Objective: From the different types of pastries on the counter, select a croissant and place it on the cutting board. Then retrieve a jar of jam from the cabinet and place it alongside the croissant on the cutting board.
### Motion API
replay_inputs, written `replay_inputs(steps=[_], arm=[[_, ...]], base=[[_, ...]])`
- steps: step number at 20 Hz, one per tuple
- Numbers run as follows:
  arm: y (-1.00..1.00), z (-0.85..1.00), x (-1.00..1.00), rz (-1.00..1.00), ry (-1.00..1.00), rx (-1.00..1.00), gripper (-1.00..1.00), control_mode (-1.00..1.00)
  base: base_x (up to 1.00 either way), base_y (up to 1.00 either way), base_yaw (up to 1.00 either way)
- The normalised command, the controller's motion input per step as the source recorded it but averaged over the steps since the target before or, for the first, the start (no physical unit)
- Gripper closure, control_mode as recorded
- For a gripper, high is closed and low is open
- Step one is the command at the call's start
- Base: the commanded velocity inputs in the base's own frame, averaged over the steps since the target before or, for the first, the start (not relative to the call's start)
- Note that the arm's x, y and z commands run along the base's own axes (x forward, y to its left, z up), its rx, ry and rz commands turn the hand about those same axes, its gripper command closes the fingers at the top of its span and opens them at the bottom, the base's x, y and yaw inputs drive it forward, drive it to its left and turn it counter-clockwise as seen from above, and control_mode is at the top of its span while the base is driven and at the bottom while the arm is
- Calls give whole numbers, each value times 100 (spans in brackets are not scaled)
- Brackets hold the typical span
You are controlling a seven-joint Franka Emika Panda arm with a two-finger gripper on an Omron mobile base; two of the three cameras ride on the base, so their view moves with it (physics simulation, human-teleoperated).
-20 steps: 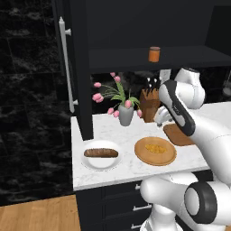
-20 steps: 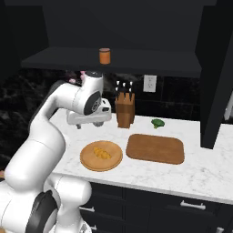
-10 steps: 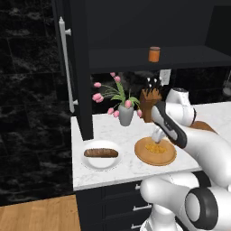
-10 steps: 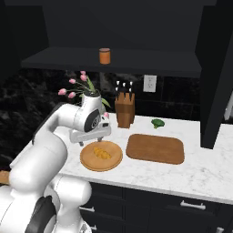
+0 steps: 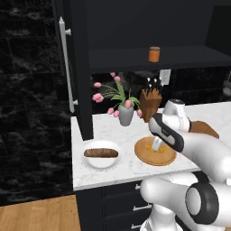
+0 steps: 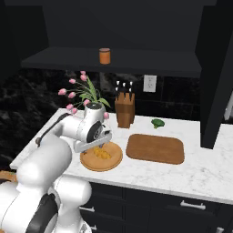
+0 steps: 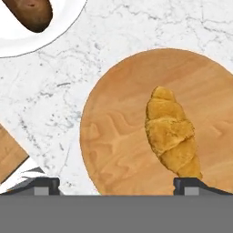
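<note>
My end effector [image 7: 116,184] spread wide above the round plate [image 7: 118,136], croissant [image 7: 171,133] just ahead, nearer one fingertip [image 7: 191,184]

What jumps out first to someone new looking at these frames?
The white arm bent low over the counter, its open gripper hanging just above a golden croissant on a round wooden plate. Next, the pink tulips in a grey vase near the knife block, and the lone orange jar on the dark cabinet shelf above.
</note>
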Motion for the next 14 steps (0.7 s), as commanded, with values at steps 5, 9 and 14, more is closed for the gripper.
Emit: replay_inputs(steps=[5, 9, 14], arm=[[-3, -53, 62, 11, 0, 0, -100, -100], [-10, -40, 56, 9, 0, 0, -100, -100], [-17, -48, 42, 9, 0, 0, -100, -100]], base=[[0, 0, 0], [0, 0, 0], [0, 0, 0]])
